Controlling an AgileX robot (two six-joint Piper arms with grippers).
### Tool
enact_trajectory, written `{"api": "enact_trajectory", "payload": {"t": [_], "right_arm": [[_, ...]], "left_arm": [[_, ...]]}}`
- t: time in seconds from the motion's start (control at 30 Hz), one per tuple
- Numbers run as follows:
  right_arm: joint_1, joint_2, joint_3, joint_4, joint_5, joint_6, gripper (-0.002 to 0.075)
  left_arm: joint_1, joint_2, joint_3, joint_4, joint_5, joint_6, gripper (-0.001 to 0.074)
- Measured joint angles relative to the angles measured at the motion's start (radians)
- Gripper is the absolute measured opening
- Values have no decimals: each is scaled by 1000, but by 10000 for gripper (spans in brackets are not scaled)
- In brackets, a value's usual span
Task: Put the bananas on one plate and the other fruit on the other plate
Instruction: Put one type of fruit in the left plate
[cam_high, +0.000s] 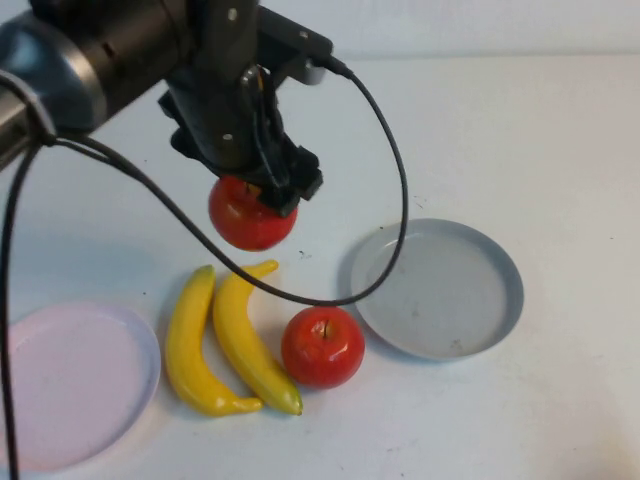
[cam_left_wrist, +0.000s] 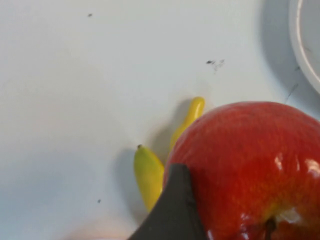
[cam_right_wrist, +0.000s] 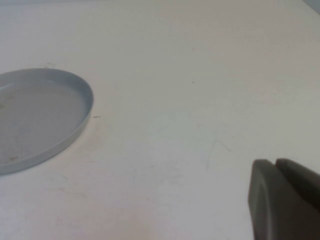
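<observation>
My left gripper (cam_high: 262, 190) is shut on a red apple (cam_high: 248, 215) and holds it in the air above the table, over the tips of the bananas. In the left wrist view the apple (cam_left_wrist: 250, 160) fills the space beside one dark finger (cam_left_wrist: 172, 210). Two yellow bananas (cam_high: 190, 345) (cam_high: 250, 340) lie side by side on the table. A second red apple (cam_high: 322, 346) sits beside them. The grey-blue plate (cam_high: 440, 290) is empty at the right. The pale pink plate (cam_high: 70, 385) is empty at the front left. My right gripper (cam_right_wrist: 275, 162) is shut and empty over bare table, out of the high view.
A black cable (cam_high: 395, 200) hangs from the left arm and loops down over the grey-blue plate's near-left rim. The grey-blue plate also shows in the right wrist view (cam_right_wrist: 35, 115). White table surface lies all around.
</observation>
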Motion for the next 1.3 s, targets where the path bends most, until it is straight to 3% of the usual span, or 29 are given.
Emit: {"api": "enact_trajectory", "payload": {"t": [0.4,0.6,0.9,1.1,1.3], "right_arm": [[0,0,0,0,0,0,-17],[0,0,0,0,0,0,-17],[0,0,0,0,0,0,-17],[0,0,0,0,0,0,-17],[0,0,0,0,0,0,-17]], "left_arm": [[243,-307,440,16,6,-93,562],[319,-356,664,19,-69,-102,561],[336,-354,820,19,-365,-85,561],[336,-350,822,17,-404,-76,665],[336,-360,820,17,-406,-93,668]]}}
